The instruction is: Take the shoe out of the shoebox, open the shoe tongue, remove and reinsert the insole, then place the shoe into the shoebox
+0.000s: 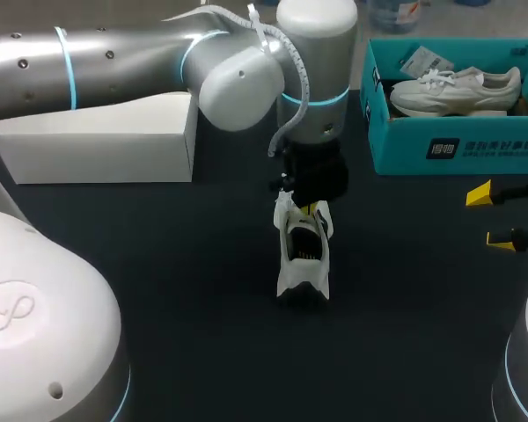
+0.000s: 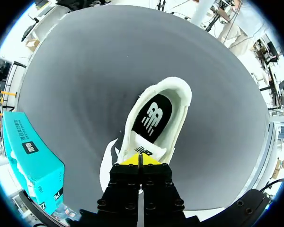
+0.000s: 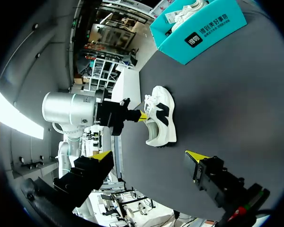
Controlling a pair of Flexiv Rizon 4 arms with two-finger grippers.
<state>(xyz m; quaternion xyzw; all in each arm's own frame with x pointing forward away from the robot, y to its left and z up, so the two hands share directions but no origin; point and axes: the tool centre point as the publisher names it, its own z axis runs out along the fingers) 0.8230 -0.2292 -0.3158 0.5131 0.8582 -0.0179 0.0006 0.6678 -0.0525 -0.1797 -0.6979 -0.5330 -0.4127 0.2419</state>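
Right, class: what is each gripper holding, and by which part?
The left gripper pinches the shoe by its tongue; the right gripper is open, holding nothing.

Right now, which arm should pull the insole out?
Right, probably: the left gripper is shut on the tongue, while the right gripper is open and empty, with the insole exposed.

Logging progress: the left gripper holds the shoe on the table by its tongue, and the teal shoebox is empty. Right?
Not empty: the head view shows a second white shoe lying in the teal shoebox. The left gripper does hold the shoe on the table by its tongue.
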